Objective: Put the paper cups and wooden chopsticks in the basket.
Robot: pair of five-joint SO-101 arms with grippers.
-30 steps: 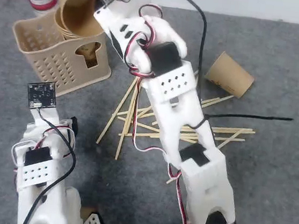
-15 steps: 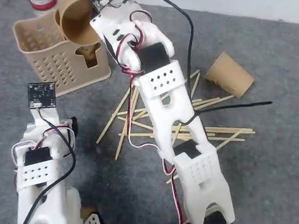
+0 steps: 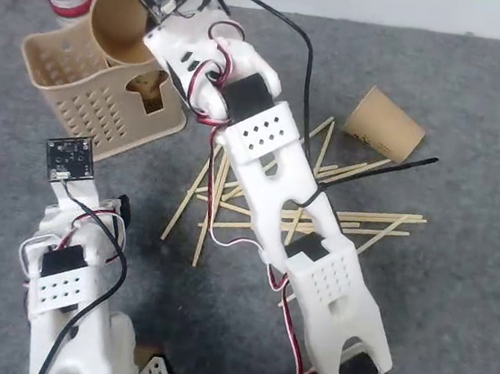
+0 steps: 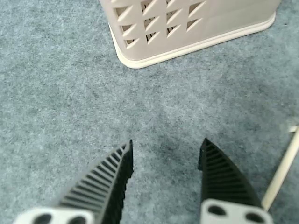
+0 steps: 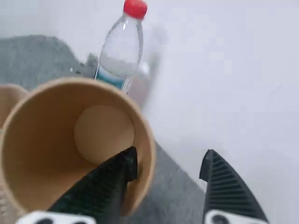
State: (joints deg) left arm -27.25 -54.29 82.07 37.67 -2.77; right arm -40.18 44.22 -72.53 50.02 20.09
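Paper cup (image 5: 46, 154) is at the right gripper (image 5: 170, 154). One finger (image 5: 107, 182) is inside the mouth against the inner wall, the other stands outside, well clear of the wall. So the fingers are apart, not clamped, with the cup wall between them. Cup mouth faces the wrist camera, bottom visible inside. High view: this cup (image 3: 116, 18) is tilted above the far corner of the basket (image 3: 104, 118), at the right arm's tip. Second cup (image 5: 7, 100) shows its rim just beside the first, on the inside finger's side. A cup inside the basket (image 3: 145, 89) shows through the handle cutout. Bottle (image 5: 122, 51) with red cap stands beyond the fingertips, past the cup. Third cup (image 3: 382, 123) lies on its side on the grey mat (image 3: 476, 104), well apart from both grippers. Wooden chopsticks (image 3: 382, 218) lie scattered on the mat under the right arm. Left gripper (image 4: 167, 142): fingers apart, only mat between them. Basket wall is beyond its fingertips. One chopstick (image 4: 282, 172) lies on the mat just outside one finger.
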